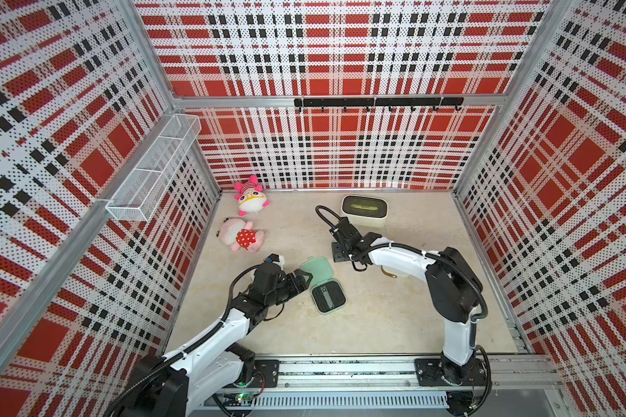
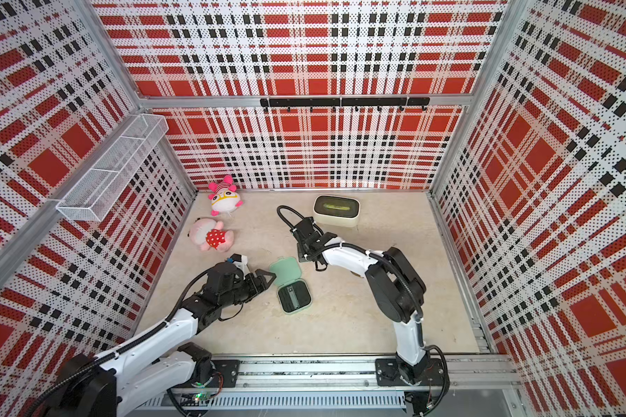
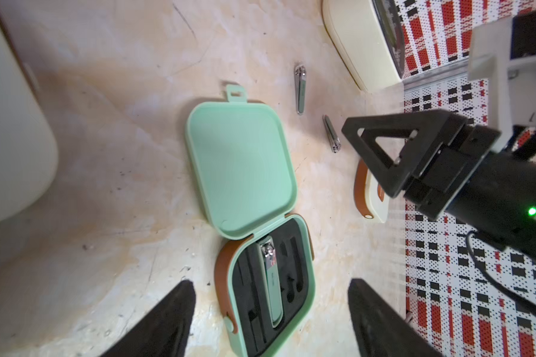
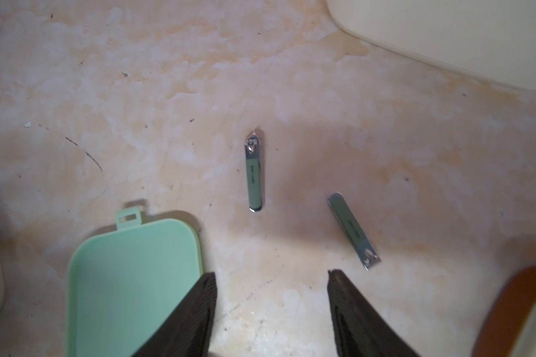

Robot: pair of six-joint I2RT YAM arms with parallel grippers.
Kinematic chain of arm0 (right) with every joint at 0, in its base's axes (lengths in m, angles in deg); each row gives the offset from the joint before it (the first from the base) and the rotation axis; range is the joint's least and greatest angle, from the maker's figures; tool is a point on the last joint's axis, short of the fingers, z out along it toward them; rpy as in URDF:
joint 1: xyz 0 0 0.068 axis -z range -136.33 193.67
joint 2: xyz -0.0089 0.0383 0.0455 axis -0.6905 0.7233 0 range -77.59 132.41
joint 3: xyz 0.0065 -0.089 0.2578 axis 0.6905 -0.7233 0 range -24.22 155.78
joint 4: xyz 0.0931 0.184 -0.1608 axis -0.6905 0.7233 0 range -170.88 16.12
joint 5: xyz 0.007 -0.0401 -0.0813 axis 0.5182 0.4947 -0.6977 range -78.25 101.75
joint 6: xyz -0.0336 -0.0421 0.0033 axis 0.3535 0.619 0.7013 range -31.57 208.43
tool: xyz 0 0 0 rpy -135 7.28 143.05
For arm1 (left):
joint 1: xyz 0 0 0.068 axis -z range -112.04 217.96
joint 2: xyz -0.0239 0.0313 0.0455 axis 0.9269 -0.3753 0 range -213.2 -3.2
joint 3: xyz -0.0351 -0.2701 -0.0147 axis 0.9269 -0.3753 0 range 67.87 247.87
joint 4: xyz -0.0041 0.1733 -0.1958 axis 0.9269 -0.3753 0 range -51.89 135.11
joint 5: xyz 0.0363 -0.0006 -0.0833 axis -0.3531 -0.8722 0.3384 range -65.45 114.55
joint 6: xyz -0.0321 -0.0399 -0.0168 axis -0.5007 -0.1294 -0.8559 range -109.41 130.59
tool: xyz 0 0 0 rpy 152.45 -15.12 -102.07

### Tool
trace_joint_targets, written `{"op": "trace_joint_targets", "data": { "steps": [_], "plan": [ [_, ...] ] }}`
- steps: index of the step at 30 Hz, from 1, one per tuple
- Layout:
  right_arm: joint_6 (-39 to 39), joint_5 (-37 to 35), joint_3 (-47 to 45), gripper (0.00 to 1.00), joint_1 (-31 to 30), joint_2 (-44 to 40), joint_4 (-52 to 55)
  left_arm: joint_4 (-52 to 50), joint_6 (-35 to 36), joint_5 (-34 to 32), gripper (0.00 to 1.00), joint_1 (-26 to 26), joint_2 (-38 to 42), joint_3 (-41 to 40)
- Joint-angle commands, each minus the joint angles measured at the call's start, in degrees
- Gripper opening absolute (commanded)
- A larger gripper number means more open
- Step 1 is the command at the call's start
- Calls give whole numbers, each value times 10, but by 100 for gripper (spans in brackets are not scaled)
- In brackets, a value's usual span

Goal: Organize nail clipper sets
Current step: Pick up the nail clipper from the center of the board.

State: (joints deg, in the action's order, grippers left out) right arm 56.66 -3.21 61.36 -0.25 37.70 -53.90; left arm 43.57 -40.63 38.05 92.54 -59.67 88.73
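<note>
Lying open on the mottled beige tabletop point(image 1: 376, 325), the mint green rounded-square hinged case point(image 3: 242, 167) has its lid flat and its black slotted insert point(image 3: 248, 278) facing up. One green-handled silver clipper point(image 3: 273, 296) is seated in the middle slot.

Just past the lid's tabbed edge, two more small tools lie loose and apart from each other: a green-faced clipper point(image 4: 254, 173) and a slanted grey clipper point(image 4: 353, 230).

The right pincer point(image 4: 270, 275) hangs over them with its jaws wide apart and nothing between them. The green-faced clipper lies straight ahead of the gap. Its long axis runs roughly along the line the pincer points, so the jaws would likely close across its narrow width. The slanted grey clipper sits just off one fingertip, at an angle to that line.

The right arm is clearly the nearer one. The left pincer point(image 3: 270, 282), also parted and empty, hovers at the base end of the case, with the whole case between it and the loose tools.

In both top views the right wrist hides the loose clippers, and the right forearm covers most of a cream case with a brown strap point(image 3: 369, 191). Pale cream shapes cut off at the edges of the wrist views are too blurred to identify. The insert's side slots are too dark to tell whether they are filled.
</note>
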Motion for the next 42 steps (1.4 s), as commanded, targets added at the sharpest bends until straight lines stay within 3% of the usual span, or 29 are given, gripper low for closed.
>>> {"op": "trace_joint_targets", "data": {
  "steps": [1, 11, 28, 42],
  "plan": [
    [23, 6, 54, 61, 2, 44, 30, 0, -9, -14, 82, 0, 16, 1],
    [20, 11, 144, 55, 13, 141, 55, -2, 3, 7, 82, -26, 20, -8],
    [19, 4, 267, 32, 18, 237, 106, 10, 17, 30, 82, -53, 1, -12],
    [14, 17, 290, 30, 28, 263, 108, 15, 22, 36, 82, -59, -12, -8]
  ]
}}
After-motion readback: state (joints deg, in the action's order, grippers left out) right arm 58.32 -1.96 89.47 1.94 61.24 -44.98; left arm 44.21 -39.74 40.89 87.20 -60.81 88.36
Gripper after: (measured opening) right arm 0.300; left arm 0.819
